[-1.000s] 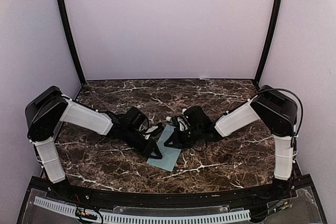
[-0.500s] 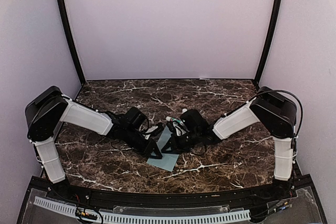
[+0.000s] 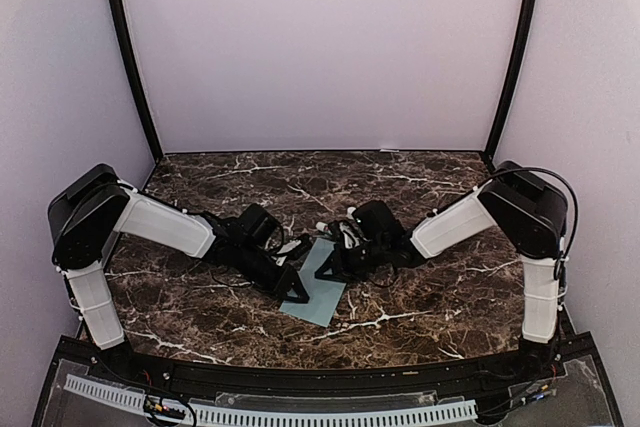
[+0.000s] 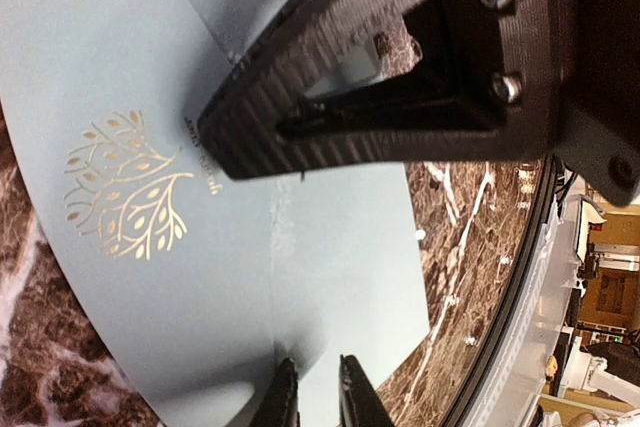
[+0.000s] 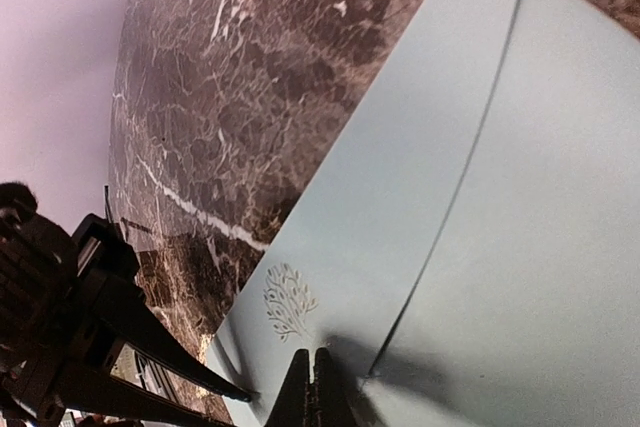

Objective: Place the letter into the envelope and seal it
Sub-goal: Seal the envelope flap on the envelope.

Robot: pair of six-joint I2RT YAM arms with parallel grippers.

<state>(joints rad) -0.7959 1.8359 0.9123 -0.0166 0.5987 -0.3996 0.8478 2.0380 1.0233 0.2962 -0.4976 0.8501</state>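
The pale blue envelope lies flat on the marble between the two arms, a gold tree emblem printed on it. My left gripper is at its near-left edge; in the left wrist view its jaws stand almost together where a raised fold of the envelope runs into them. My right gripper is shut, and its tips press down on the envelope beside the emblem. One of the left fingers reaches the envelope's corner. The letter is hidden.
Dark marble tabletop with pale purple walls on three sides and black posts at the back corners. The table's black front rim runs in front of the left gripper. A white slotted rail lies along the near edge.
The right gripper slid a little left across the envelope, then back to the right. The left arm and the envelope have stayed in place.
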